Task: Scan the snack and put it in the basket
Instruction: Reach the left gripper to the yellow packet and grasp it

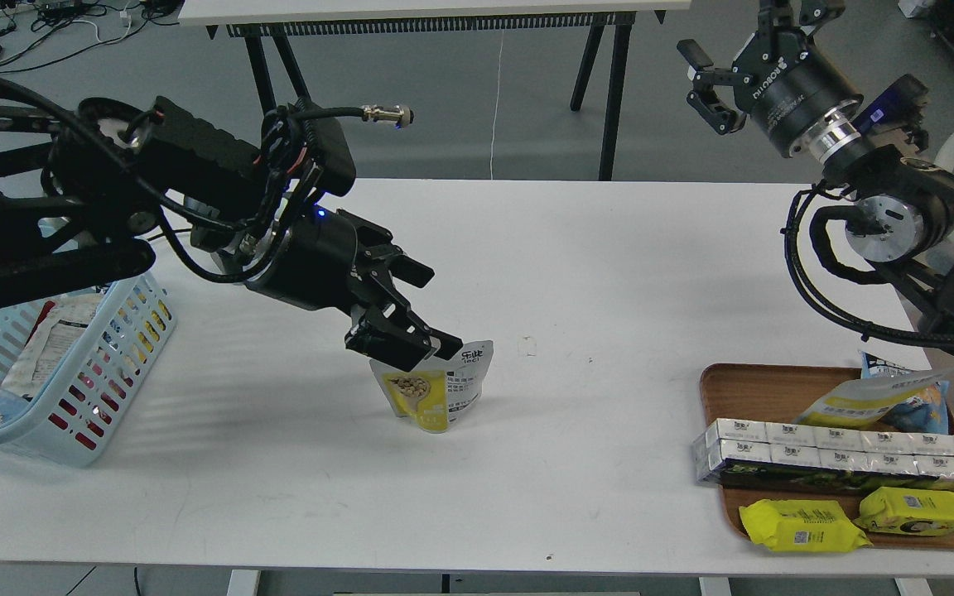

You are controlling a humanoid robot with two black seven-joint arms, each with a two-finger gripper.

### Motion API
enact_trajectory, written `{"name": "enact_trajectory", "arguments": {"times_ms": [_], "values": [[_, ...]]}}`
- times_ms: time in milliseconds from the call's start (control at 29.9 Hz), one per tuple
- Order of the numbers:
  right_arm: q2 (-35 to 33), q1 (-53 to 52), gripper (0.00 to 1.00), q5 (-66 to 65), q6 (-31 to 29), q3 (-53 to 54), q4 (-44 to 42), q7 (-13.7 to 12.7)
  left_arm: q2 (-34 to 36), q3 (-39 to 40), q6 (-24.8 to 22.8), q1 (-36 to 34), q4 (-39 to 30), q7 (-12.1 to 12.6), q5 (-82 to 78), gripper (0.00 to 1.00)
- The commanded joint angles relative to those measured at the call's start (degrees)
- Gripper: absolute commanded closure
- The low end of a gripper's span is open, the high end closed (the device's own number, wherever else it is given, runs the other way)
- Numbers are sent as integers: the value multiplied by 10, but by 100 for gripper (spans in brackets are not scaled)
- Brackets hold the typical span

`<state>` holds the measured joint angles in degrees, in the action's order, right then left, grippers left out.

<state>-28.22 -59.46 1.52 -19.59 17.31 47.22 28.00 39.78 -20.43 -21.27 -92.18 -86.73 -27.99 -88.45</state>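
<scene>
Bright even overhead light — soft shadows, sharp.

The snack pouch, silvery-white on top and yellow below with pictured beans, stands upright mid-table. The light blue slotted basket sits well apart at the table's left edge, holding several packets.

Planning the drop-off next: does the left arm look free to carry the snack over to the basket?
Probably yes. The left gripper is at the snack's top, and only bare table shows between it and the basket, which already holds items.
</scene>
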Motion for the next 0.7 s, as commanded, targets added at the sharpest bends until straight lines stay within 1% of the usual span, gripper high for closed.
{"name": "enact_trajectory", "arguments": {"times_ms": [0,201,368,568,669], "values": [[4,16,3,4,-26,1,-10,0,-17,-13,10,2,12,0,-1,0],[2,44,3,4,-44,37,-9,0,-50,-23,14,11,56,0,-1,1],[-3,44,3,5,-45,41,-9,0,-55,-39,30,28,63,0,-1,2],[-3,44,3,4,-45,41,-9,0,-65,-65,61,53,68,0,-3,5],[-3,44,3,4,-45,42,-9,0,-66,-67,70,72,75,0,-4,9]]}}
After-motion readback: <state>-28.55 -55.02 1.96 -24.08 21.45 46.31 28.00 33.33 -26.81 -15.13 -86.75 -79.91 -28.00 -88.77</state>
